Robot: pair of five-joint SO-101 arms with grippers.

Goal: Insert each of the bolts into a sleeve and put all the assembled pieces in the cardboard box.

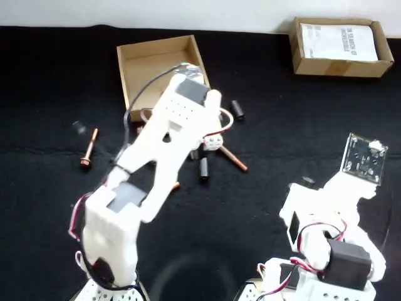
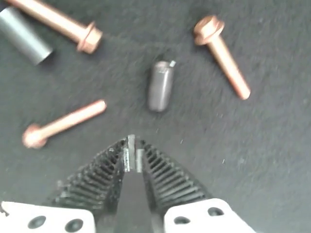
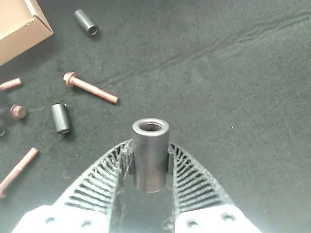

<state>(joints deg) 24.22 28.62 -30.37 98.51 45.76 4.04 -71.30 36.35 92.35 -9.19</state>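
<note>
Holding a sleeve (image 3: 150, 155): right tool (image 3: 149, 145), hole left clear, likely for a bolt.
Left tool (image 2: 132, 145): pinched closed, empty, over loose bolts (image 2: 65, 122) on the tabletop (image 2: 272, 145).

Cardboard box (image 3: 17, 26) partly hidden by the left arm.

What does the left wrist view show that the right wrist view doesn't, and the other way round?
Left wrist, not right: the left fingers, shut and empty, just short of a lying sleeve. Right wrist, not left: the right fingers shut on a held sleeve, plus a corner of the box. Both: loose bolts and sleeves on black cloth.
</note>
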